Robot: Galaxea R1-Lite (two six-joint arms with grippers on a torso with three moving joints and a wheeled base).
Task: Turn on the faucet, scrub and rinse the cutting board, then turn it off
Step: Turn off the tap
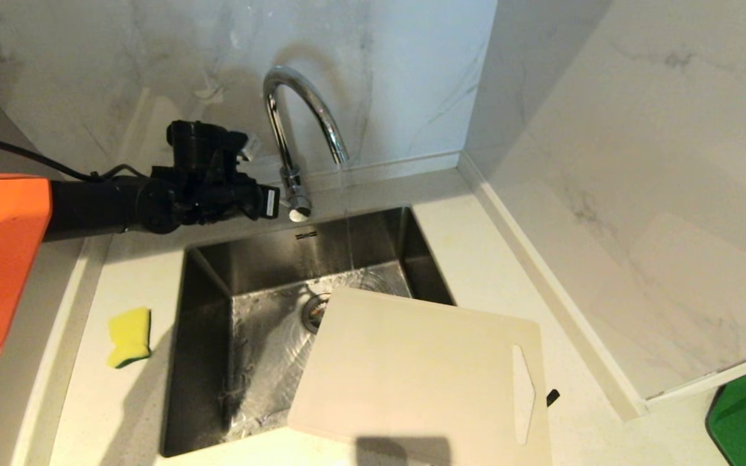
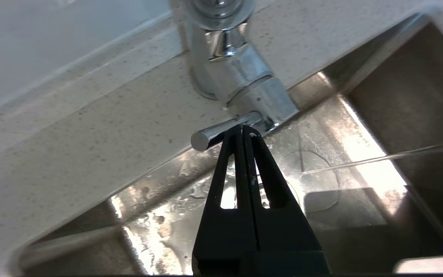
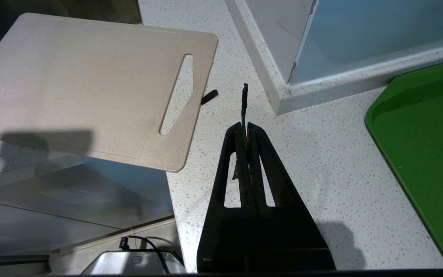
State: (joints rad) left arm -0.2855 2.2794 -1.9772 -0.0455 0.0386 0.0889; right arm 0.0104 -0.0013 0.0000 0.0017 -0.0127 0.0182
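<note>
1. The cutting board [image 1: 421, 372] looks like a stiff, flat plastic slab, fairly light for its size. I judge it will be slick once wet, so the long handle slot [image 1: 522, 393] near one end, or a thin edge, is the likeliest place to take hold.
2. It lies tilted over the sink [image 1: 230, 272], one corner hanging above the basin near the drain, the slot end resting on the counter [image 1: 476, 259] on the side away from the sponge.
3. A thin stream of water runs from the faucet [image 1: 302, 123] into the sink, landing just behind the board's far corner, not on it.
4. The left gripper [image 2: 242, 132] is clenched with nothing between its fingers, its tips touching the faucet's small side lever [image 2: 221, 132] at the back rim of the sink, well apart from the board.
5. The right gripper [image 3: 245, 129] is pressed shut too, hanging above the counter just beside the board's slot end.
6. A yellow sponge [image 1: 130, 336] sits on the counter at the sink's other side.
</note>
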